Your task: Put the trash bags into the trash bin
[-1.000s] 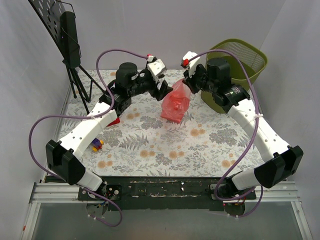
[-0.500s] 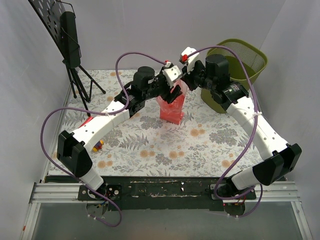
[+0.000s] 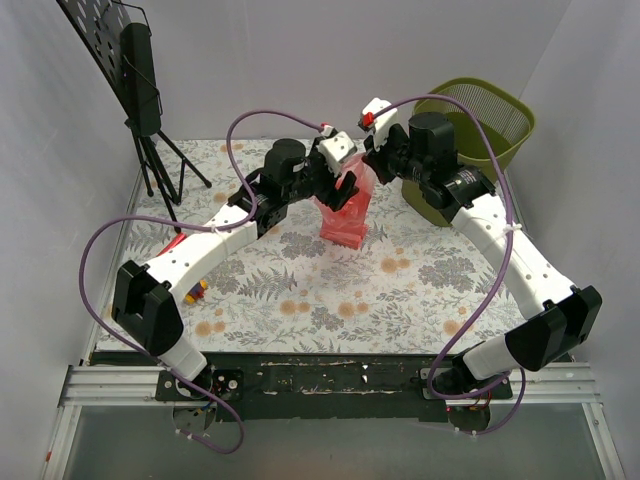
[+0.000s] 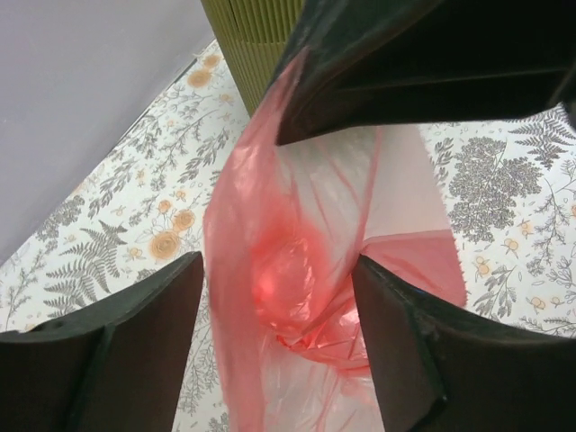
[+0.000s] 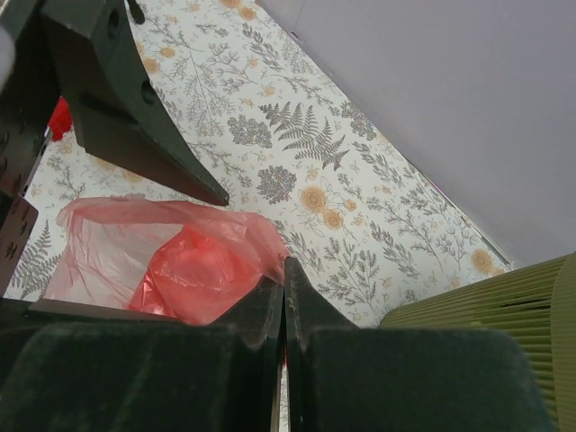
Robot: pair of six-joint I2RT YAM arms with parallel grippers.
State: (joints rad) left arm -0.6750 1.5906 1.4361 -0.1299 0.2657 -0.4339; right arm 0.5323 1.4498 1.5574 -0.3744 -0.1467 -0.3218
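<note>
The right gripper [image 5: 284, 270] pinches the top of the red bag [image 3: 345, 215]. The left gripper [image 4: 277, 265] stands spread either side of it, near the bin [image 3: 490, 115].

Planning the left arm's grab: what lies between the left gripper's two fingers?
The crumpled red trash bag shows in the gap between the fingers of the open left gripper, as the left wrist view shows.

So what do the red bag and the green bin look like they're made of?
The red bag: thin plastic film, glossy and translucent, since light passes through it and it crinkles into soft folds. The green bin: probably rigid plastic, matte olive, with fine mesh walls under a solid rim.
</note>
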